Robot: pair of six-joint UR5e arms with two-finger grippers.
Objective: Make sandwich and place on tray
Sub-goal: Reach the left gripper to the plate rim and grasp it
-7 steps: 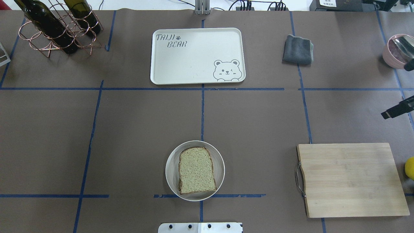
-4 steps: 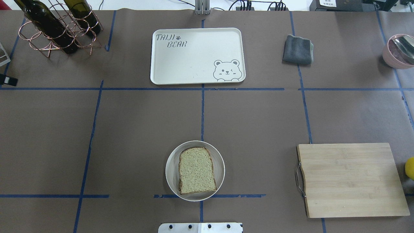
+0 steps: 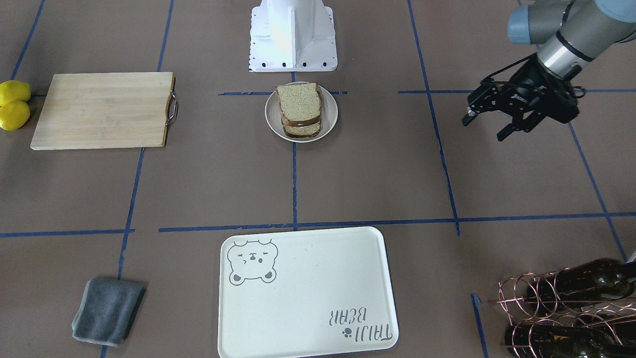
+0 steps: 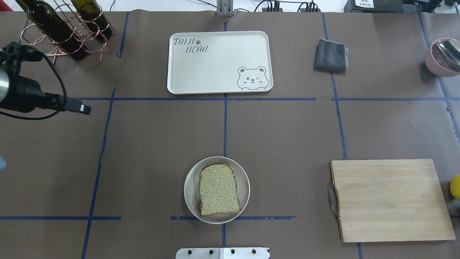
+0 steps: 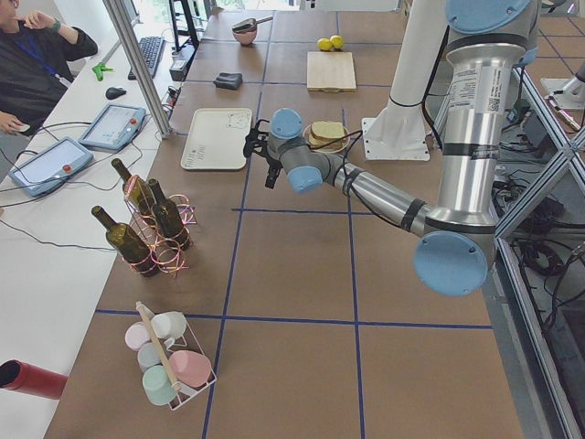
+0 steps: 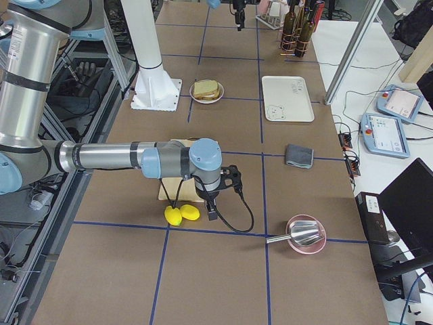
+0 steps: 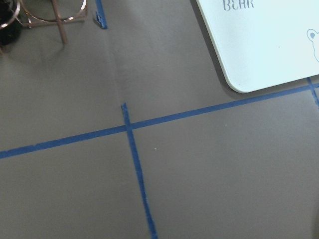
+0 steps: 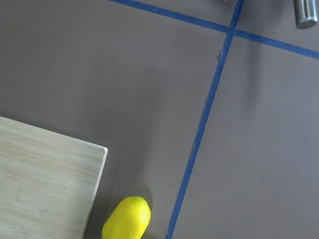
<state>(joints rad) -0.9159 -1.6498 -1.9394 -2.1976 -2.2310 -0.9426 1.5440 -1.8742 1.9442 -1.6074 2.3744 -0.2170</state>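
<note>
The sandwich [image 4: 218, 189], tan bread slices stacked with dark crust, lies in a small round off-white bowl [image 4: 190, 190] at the near middle of the table. It also shows in the front view [image 3: 299, 104]. I cannot make out the egg between the slices. The cream tray [image 4: 215, 68] with the bear drawing lies bare at the far middle, and its corner shows in the left wrist view [image 7: 269, 50]. My left gripper [image 3: 483, 128] is open and empty above the table, far left of the sandwich. My right gripper [image 6: 211, 211] shows only in the right side view, near the lemons; it is open and empty.
A copper rack with wine bottles [image 4: 64, 30] stands at the far left, close behind the left arm. A grey cloth [image 4: 330, 55] lies right of the tray. A wooden cutting board [image 4: 390, 199] is at the near right, with lemons [image 3: 14, 104] beside it. A pink bowl [image 4: 436, 61] is far right.
The left arm has come in from the left edge and moved right over the table. The right gripper, at the right edge one second ago, has left the overhead view.
</note>
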